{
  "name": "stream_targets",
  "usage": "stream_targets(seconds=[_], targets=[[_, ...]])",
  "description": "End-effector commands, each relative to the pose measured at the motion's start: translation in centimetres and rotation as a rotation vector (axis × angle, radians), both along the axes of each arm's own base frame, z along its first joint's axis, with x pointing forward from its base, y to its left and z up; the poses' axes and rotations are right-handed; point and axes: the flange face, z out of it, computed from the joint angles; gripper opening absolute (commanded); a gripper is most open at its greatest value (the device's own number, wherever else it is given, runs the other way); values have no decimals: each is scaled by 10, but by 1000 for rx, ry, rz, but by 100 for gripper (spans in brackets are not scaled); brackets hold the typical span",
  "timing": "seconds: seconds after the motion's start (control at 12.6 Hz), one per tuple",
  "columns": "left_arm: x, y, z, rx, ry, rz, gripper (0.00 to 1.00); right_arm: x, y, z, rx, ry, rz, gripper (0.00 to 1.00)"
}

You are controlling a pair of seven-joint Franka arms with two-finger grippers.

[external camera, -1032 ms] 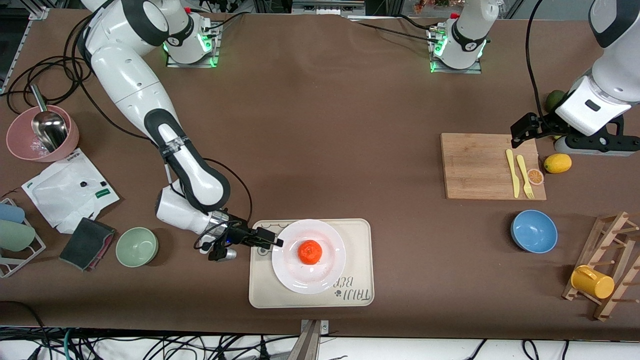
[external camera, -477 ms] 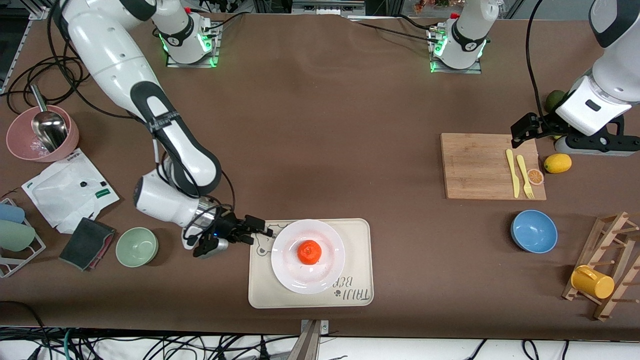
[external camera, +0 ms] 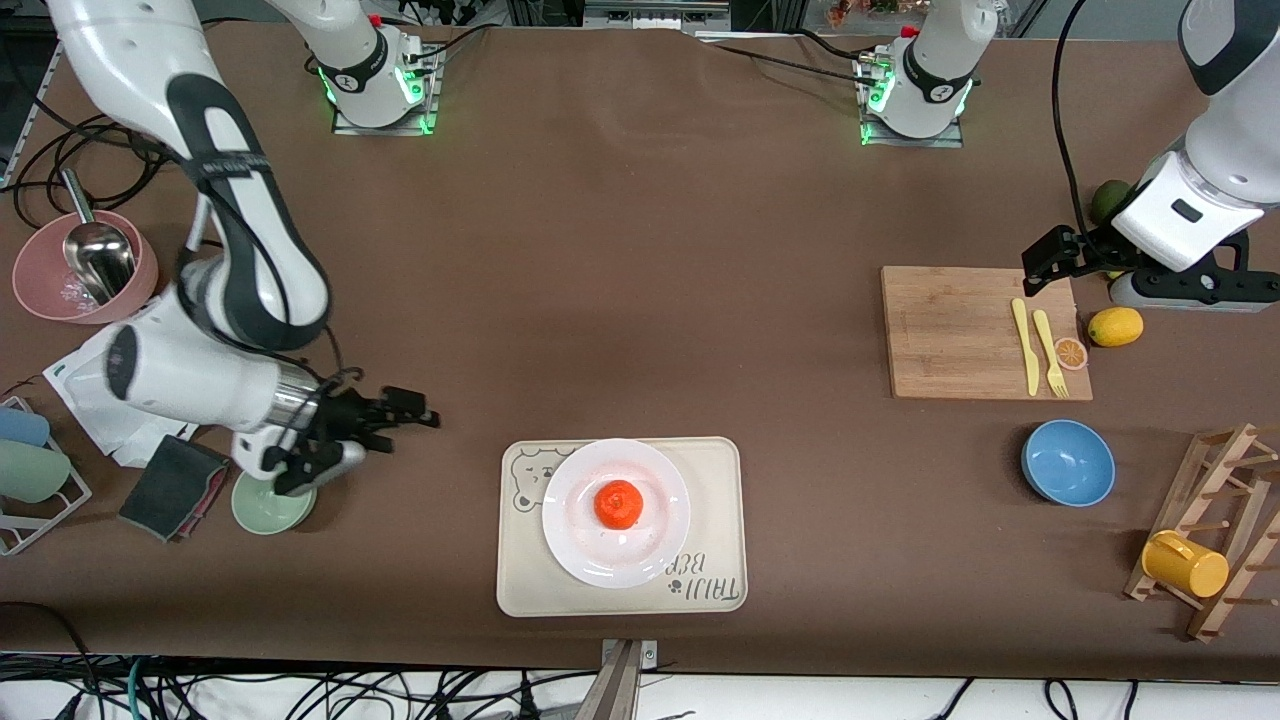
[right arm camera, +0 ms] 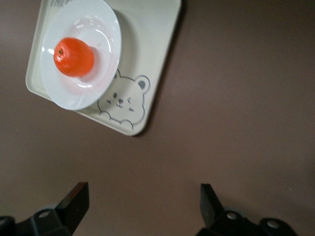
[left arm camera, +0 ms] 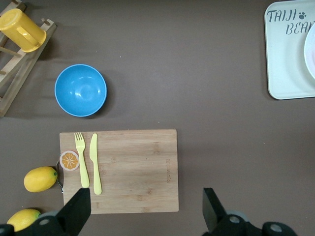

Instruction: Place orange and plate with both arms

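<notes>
- While the orange [external camera: 619, 503] sits in the white plate [external camera: 572, 535] on the bear-print tray [external camera: 718, 535], both grippers hold nothing.
- Right gripper [external camera: 412, 413]: fingers spread wide, over bare surface beside the tray.
- Left gripper [external camera: 1043, 260]: fingers wide apart, waiting over the wooden cutting board [external camera: 950, 335].

The plate [external camera: 574, 545] looks like glossy white ceramic or plastic, can't tell which, with the orange [external camera: 619, 503] showing a shiny, slightly dimpled peel, all on a smooth matt beige tray [external camera: 718, 500] that reads as plastic. The surface [external camera: 640, 300] is matt brown, cloth-like, and the cutting board [external camera: 950, 335] is pale wood with visible grain. The blue bowl [external camera: 1068, 462] has a smooth satin sheen, and the scoop [external camera: 98, 255] in the pink bowl [external camera: 30, 285] is shiny metal.
</notes>
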Motion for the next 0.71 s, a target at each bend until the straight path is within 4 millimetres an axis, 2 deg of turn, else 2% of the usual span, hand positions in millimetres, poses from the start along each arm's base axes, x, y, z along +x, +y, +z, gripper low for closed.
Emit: stream_targets(seconds=[0.0,0.32,0.64], targets=[[0,1,6,-21,-4,-4,100,-37,-13,69,-163,59,-13,100],[0,1,6,-20,-2,-5,100,-79,-29,154,-363,77,-47,100],[0,1,6,-20,-2,-5,100,-102,-48,200,-409,81,-77,100]])
